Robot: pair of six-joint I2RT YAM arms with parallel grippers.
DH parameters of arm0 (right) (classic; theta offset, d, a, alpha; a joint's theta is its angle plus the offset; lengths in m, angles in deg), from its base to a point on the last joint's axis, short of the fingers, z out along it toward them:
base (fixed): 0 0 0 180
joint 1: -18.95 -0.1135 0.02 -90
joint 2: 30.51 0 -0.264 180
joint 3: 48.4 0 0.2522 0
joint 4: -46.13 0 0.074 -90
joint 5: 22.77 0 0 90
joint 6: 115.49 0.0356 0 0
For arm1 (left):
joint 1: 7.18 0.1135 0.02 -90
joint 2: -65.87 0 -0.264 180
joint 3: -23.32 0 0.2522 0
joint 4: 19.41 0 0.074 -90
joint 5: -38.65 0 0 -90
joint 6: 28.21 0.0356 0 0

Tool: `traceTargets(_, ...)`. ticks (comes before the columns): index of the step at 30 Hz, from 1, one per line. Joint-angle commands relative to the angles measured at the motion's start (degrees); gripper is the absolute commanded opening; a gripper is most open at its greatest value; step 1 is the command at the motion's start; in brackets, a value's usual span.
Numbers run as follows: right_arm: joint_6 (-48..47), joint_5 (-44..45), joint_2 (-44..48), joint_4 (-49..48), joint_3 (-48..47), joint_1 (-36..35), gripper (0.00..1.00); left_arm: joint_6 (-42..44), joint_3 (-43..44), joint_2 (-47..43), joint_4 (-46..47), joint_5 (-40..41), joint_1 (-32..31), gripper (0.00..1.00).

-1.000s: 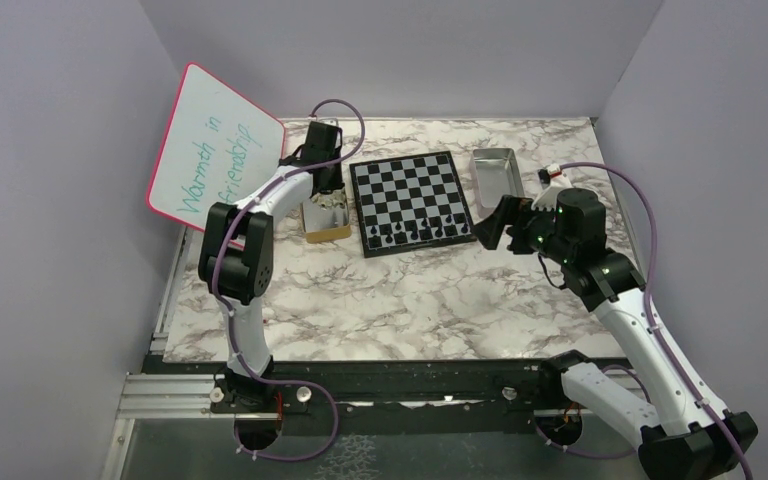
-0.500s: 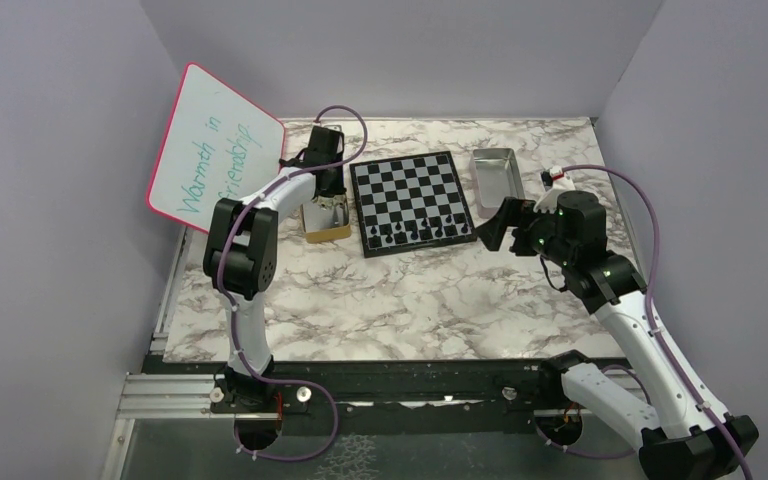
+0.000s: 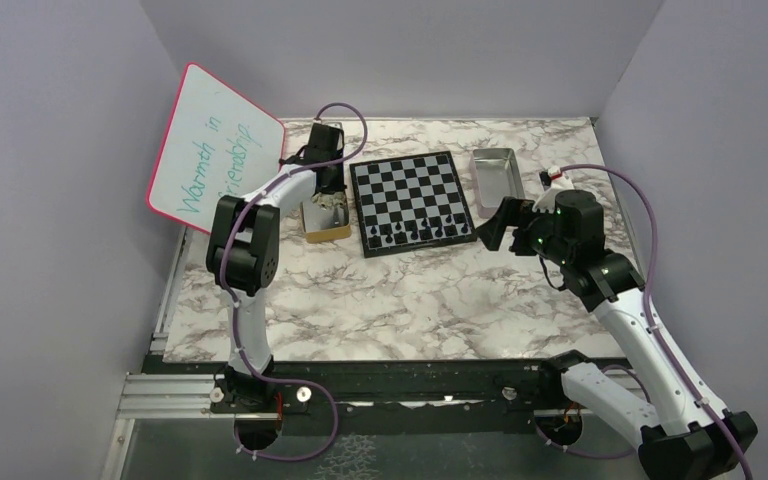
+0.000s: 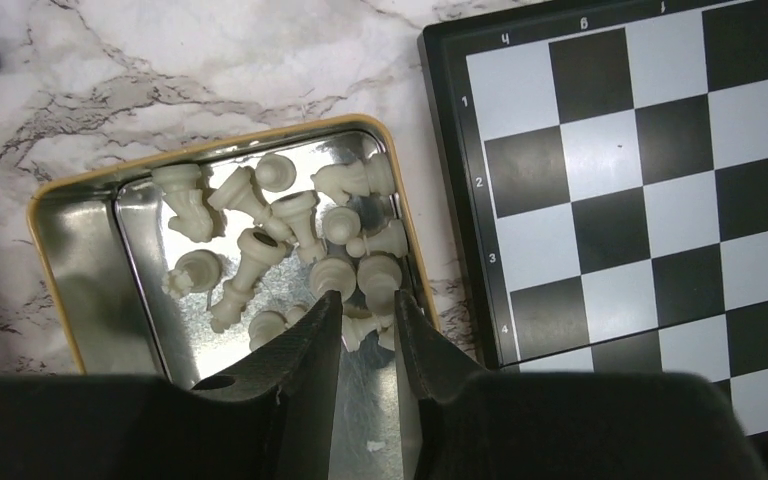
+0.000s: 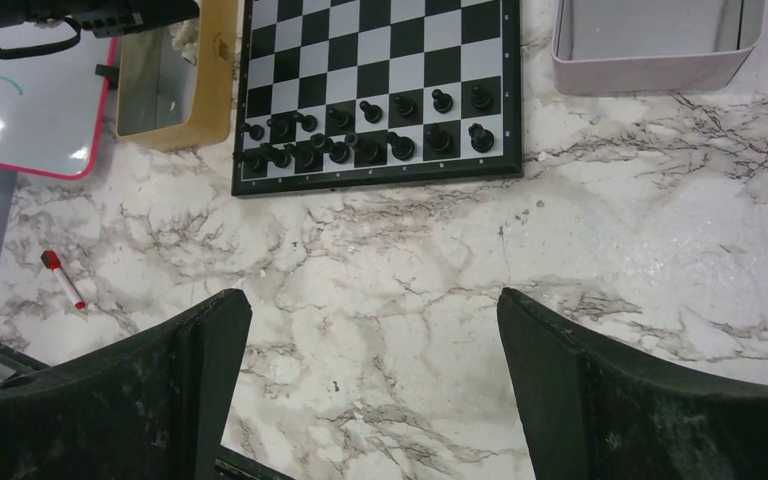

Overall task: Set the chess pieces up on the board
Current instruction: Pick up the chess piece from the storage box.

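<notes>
Left fingers (image 4: 322, 325): narrowed among the tin (image 4: 60, 330)'s pale pieces (image 4: 295, 215), grip I cannot tell
Right fingers (image 5: 200, 345): spread, empty
My aim: isolate one piece, lift it upright

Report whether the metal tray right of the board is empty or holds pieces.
Empty: the tray shows only bare metal floor in the top and right wrist views, nothing inside.

Far board (image 3: 406, 186) rows open; black pieces (image 5: 368, 148) block nearest

Pale lilac walls (image 3: 400, 50) are closing me in on three sides; a marble-veined counter (image 3: 400, 310) is lying under soft, even light, a black rail (image 3: 400, 385) running along its near edge.
</notes>
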Motion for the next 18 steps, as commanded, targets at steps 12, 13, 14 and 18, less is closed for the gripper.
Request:
traceTargets(12,-0.5,0.7,-0.6,-0.9,-0.3,0.1,0.99,2.3,4.8,3.5,0.0,-2.4,0.6,0.24)
traceTargets(13,-0.5,0.7,-0.7,-0.9,-0.2,0.1,0.99,2.4,4.8,3.4,0.0,-2.4,0.6,0.24)
traceTargets(14,-0.5,0.6,-0.7,-0.9,-0.2,0.1,0.99,2.6,4.8,3.5,0.0,-2.4,0.6,0.24)
traceTargets(18,-0.5,0.5,-0.7,-0.8,-0.2,0.1,0.99,2.9,5.2,3.6,-0.6,-2.4,0.6,0.21)
